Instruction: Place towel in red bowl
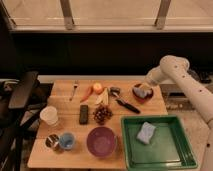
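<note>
I saw the red bowl (142,93) at the right of the wooden table (75,150), near its far edge, right of centre in the frame. The towel (141,92) sat inside it as a pale bluish lump filling most of the bowl. The gripper (149,81) hung just above and to the right of the bowl's rim, at the end of the white arm (186,85) that bent in from the right edge of the frame. Its pincer was part open, but I could not tell whether it touched the towel.

Below the bowl, lower right, the green tray (176,150) held the blue-grey sponge (146,132). A black-handled tool (125,103) lay just left of the bowl. Further left, near the table's middle, I noted an orange fruit (98,87), a carrot (87,93) and a fork (74,89). A dark remote-like block (84,114) and a bunch of grapes (102,114) lay mid-table. The purple bowl (101,141) stood at the lower centre, the light-blue cup (67,140) and a can (52,142) at lower left, a white cup (49,115) above them.
</note>
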Motion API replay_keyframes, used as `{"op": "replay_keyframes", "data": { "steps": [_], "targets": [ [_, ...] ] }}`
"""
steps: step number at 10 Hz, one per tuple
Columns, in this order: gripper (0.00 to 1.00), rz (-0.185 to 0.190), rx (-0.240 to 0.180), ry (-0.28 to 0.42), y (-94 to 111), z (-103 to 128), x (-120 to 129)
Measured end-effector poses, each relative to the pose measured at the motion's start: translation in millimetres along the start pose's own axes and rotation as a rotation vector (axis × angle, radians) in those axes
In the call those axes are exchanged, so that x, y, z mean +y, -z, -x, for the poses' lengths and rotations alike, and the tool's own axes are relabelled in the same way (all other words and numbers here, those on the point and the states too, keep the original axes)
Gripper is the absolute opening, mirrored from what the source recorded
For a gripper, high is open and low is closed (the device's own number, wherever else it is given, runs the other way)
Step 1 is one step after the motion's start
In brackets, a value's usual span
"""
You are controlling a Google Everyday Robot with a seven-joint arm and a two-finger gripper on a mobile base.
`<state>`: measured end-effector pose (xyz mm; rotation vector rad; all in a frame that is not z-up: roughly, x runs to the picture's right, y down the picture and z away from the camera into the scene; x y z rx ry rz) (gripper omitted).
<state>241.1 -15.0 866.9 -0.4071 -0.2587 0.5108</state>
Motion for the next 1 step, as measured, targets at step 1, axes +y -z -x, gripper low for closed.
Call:
{"op": "replay_keyframes", "data": {
  "steps": [1],
  "targets": [
    [0.62,0.001,-0.001,0.002,-0.8,2.0,0.2]
  ]
}}
